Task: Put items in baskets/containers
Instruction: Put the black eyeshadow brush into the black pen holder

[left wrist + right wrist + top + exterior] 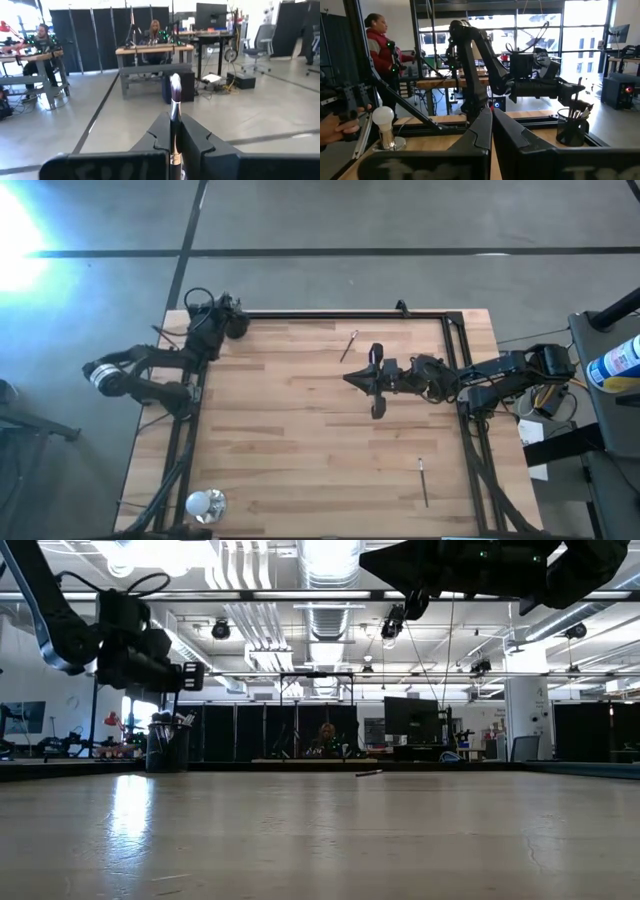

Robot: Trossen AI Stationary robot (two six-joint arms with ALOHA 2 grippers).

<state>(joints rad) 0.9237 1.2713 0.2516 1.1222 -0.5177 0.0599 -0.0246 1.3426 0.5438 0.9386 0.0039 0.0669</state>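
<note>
My left gripper [174, 131] is shut on a thin makeup brush [175, 87] and hangs level over the table's far-left corner [232, 320]. The black cup [572, 129] stands just below it, with several brushes upright inside [168, 745]. Two loose brushes lie flat on the wood: one far of centre [349, 345], one near the right front [423, 480]. My right gripper [350, 377] hovers above the table's middle, shut and empty [491, 120]. My left gripper pinches the brush's handle [174, 125] between its two fingers. The brush stands upright across the fingers, and its dark, pale-tipped bristle head [175, 85] points up. The fingers are level and point toward the far edge. The brush is lifted clear of the table.
A clear-whitish bulb-like object [205, 503] stands at the near-left corner. A black rail [340, 313] frames the table. A person's hand [335, 125] shows beyond the table's near side, and other people sit or stand in the room behind.
</note>
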